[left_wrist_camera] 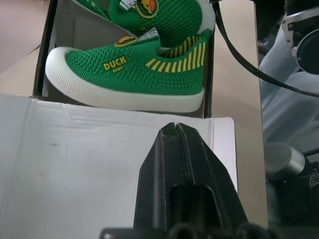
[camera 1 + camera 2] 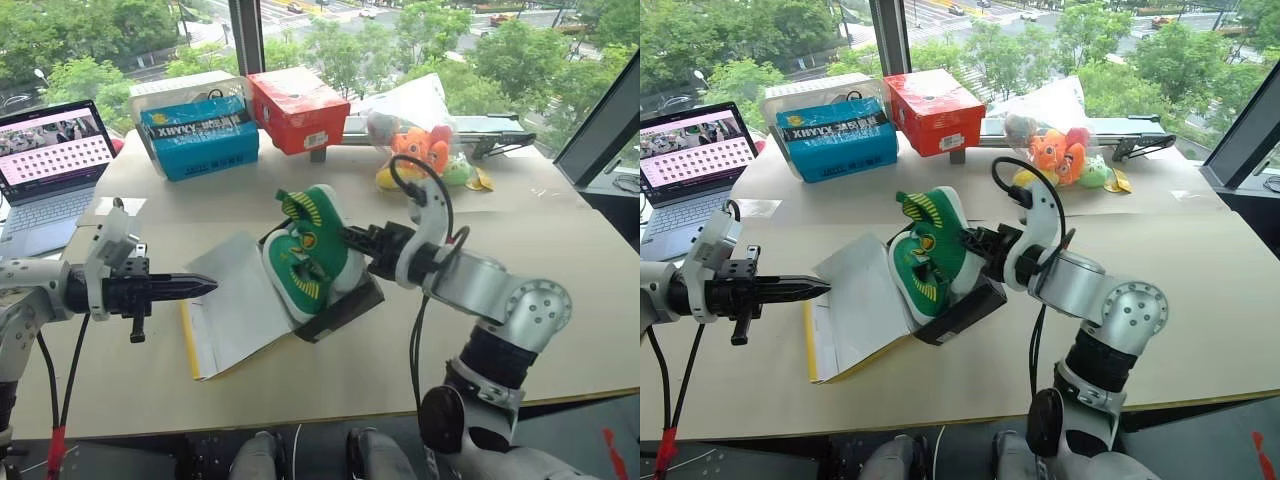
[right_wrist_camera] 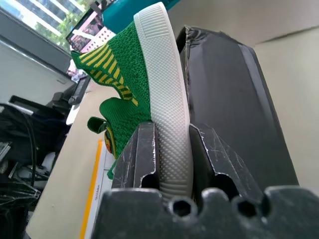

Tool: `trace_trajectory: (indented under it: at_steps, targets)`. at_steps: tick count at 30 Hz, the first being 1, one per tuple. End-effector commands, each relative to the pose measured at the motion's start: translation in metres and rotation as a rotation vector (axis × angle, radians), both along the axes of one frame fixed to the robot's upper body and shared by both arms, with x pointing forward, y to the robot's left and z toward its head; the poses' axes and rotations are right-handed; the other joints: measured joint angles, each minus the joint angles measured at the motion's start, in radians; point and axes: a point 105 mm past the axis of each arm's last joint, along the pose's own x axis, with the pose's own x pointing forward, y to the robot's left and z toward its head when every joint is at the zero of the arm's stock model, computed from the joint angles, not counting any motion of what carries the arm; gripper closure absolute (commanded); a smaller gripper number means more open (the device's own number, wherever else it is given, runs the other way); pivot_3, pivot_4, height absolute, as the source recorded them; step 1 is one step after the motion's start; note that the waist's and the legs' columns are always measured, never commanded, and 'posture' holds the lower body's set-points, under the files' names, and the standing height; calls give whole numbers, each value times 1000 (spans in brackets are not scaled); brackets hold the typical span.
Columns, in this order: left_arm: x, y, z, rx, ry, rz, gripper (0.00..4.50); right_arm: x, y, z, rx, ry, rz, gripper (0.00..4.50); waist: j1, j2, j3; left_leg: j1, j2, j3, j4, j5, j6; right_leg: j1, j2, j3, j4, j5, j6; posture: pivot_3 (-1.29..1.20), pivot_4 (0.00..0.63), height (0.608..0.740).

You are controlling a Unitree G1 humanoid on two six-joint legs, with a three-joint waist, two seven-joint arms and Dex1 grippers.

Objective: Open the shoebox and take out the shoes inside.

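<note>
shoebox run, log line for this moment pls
shoebox: lid open | right gripper: shut on shoe, lifting | left gripper: shut, empty | second shoe: in box

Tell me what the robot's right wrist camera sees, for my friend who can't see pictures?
The right gripper is pinching the white sole of a green shoe with yellow stripes between its two black fingers. The black shoebox is right beside the shoe.

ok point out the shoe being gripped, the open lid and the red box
shoe (image 3: 169, 99), right wrist view, white sole
lid (image 2: 235, 300), left eye view, white inside face
red box (image 2: 297, 105), left eye view, top face
</note>
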Motion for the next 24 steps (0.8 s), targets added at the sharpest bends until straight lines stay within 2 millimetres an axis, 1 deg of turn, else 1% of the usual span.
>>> trace_trajectory:
  at_steps: [1, 4, 7, 9, 13, 15, 19, 24]
  targets:
    - [0, -1, 10, 18, -42, -19, 4500, -8, 1, 6, 142, 45, 13, 4017, -4, 0, 0, 0, 0, 0, 0, 0, 0, 0, 0, 0, 0, 0, 0, 0, 150, 739]
    - [0, -3, 9, 23, -39, -22, 4500, -6, -12, -10, 215, 160, -54, 4017, -9, 0, 0, 3, 0, -2, 0, 0, 0, 3, 0, -1, -1, -1, 0, 0, 150, 739]
    - [-1, -3, 8, 25, -36, -26, 4500, -5, -16, -5, 306, 193, -79, 4017, -14, 2, 1, 4, 0, -3, 0, -1, -2, 5, 0, -1, -1, -2, -1, 0, 150, 739]
    - [-1, -4, 8, 24, -35, -27, 4500, -2, -22, -6, 358, 224, -119, 4017, -16, 2, 1, 4, 0, -3, 0, -1, -2, 5, 0, -1, -1, -2, -1, 0, 150, 739]
    - [0, -5, 8, 24, -34, -29, 4500, 6, -31, 2, 493, 237, -167, 4017, -13, 2, 1, 5, 0, -4, 0, -1, -1, 5, 1, 0, -1, -2, -1, 0, 150, 739]
    - [-1, -6, 8, 23, -33, -31, 4500, 8, -33, 3, 512, 240, -182, 4017, -12, 2, 1, 5, 0, -4, 0, -1, -1, 6, 1, 0, -1, -2, -1, 0, 150, 739]
    - [0, -6, 8, 23, -32, -31, 4500, 12, -41, 16, 553, 194, -198, 4017, -12, 2, 1, 5, 0, -4, 0, -1, -1, 6, 1, 0, -1, -2, -1, 0, 150, 739]
    - [-1, -7, 8, 23, -30, -32, 4500, 20, -72, 17, 457, 148, -275, 4017, -5, 3, 2, 5, 0, -4, 0, -1, -1, 6, 0, 0, -1, -3, -3, 0, 150, 739]
